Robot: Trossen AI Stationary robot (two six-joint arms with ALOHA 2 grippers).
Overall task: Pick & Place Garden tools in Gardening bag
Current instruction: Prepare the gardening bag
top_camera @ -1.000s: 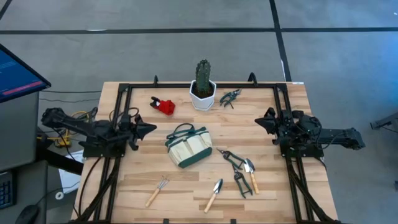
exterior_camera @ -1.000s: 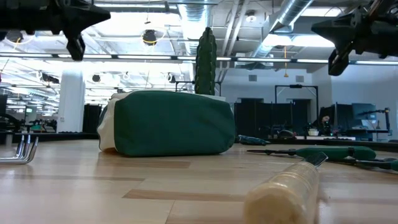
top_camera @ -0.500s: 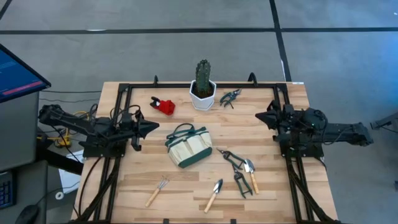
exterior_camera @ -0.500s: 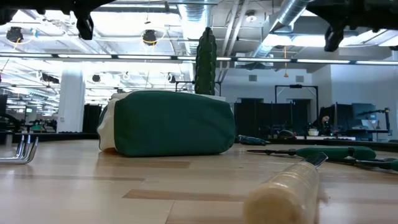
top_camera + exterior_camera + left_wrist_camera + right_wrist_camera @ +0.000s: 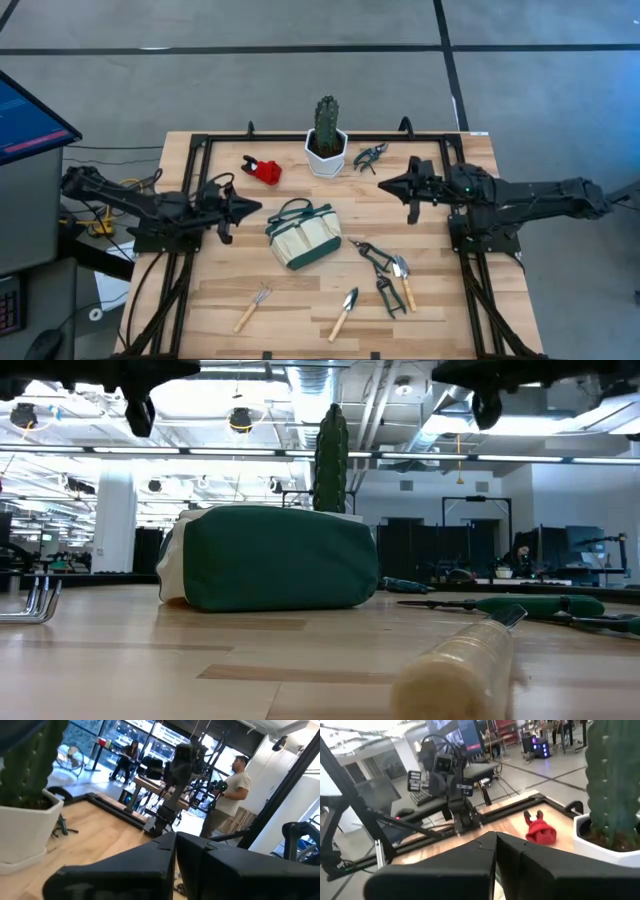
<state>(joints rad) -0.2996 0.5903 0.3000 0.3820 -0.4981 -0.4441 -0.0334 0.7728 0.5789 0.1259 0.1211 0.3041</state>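
Observation:
The gardening bag [image 5: 303, 235], cream with green trim, lies mid-table on its side; the low view shows its green base [image 5: 270, 560]. Garden tools lie flat around it: a red cloth bundle with black ends at the far left, dark shears [image 5: 370, 156] by the cactus, and shears [image 5: 372, 257] with a trowel [image 5: 403, 275] to the bag's right. Another trowel [image 5: 345, 312] and a fork [image 5: 253, 308] lie near the front edge. My left gripper [image 5: 252, 208] hovers shut, left of the bag. My right gripper [image 5: 385, 185] hovers shut, right of the cactus. Both point level and hold nothing.
A green cactus in a white pot [image 5: 327, 140] stands at the far middle, close to my right gripper. A black frame [image 5: 300, 137] runs along the far and side edges. A wooden handle [image 5: 455, 665] lies close to the low camera. A person [image 5: 235, 785] stands beyond the table.
My right gripper has risen and reached out from the right edge toward the table's middle, ending beside the cactus; it stays shut. My left gripper has risen a little and edged toward the bag. No tool and no bag has moved.

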